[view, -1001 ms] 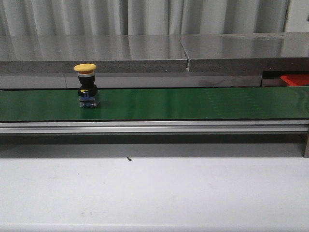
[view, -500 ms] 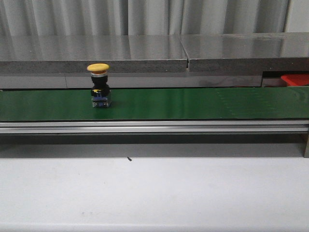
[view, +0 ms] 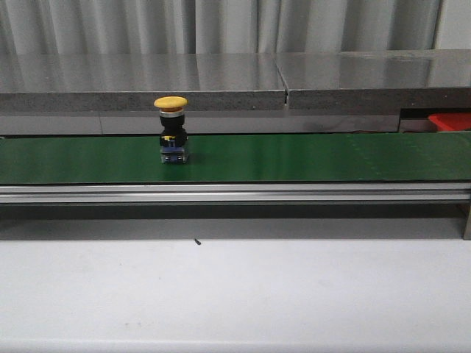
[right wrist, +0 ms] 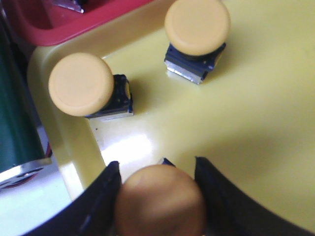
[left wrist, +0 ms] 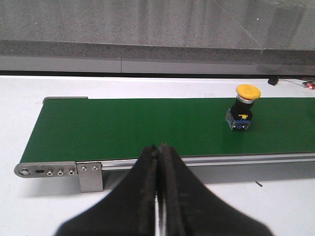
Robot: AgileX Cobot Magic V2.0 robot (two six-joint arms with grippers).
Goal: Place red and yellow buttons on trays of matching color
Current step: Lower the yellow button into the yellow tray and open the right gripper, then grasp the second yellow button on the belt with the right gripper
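One yellow button (view: 171, 131) upright on belt (view: 309, 158); right fingers (right wrist: 93, 206) gripping another

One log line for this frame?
belt: yellow button upright | left pincer: shut, empty | right pincer: holding button over yellow tray

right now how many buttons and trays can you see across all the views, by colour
yellow buttons: 4 (one on the green belt, two loose in the yellow tray, one between the right gripper fingers)
red buttons: 1
yellow trays: 1
red trays: 1
total: 7
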